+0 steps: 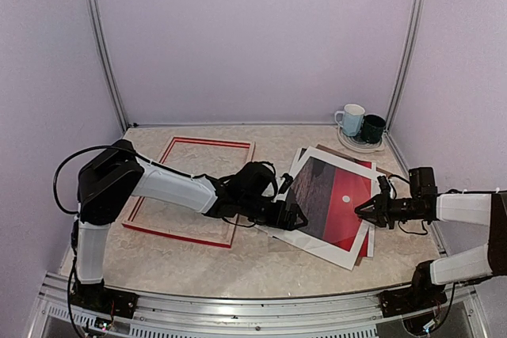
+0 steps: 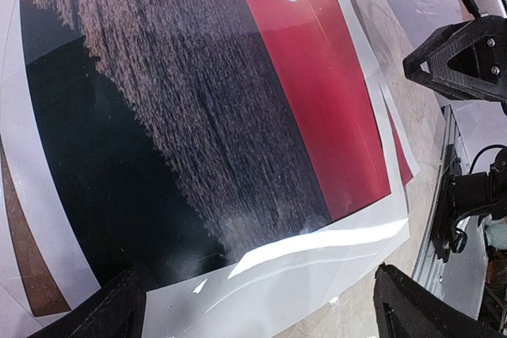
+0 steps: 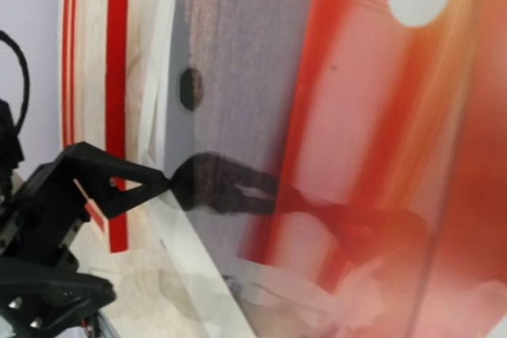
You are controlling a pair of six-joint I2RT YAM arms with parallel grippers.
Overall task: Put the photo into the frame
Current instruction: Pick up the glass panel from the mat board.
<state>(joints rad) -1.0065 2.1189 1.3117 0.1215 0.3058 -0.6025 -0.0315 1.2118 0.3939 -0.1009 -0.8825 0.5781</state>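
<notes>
The photo (image 1: 337,195), red sky with a white sun over dark water, lies tilted at centre right and fills the left wrist view (image 2: 238,100) and the right wrist view (image 3: 356,116). The red frame (image 1: 178,231) lies flat at the left; its rail shows in the right wrist view (image 3: 119,77). My left gripper (image 1: 291,216) is open, its fingers (image 2: 103,314) wide apart on either side of the photo's white lower edge. My right gripper (image 1: 360,210) is at the photo's right edge. The photo hides its fingertips in its own wrist view.
A brown backing board (image 1: 348,154) and a white sheet lie under the photo; the board also shows in the left wrist view (image 2: 24,267). Two cups on a saucer (image 1: 360,124) stand at the back right. Walls enclose three sides, and a metal rail (image 1: 238,306) runs along the front.
</notes>
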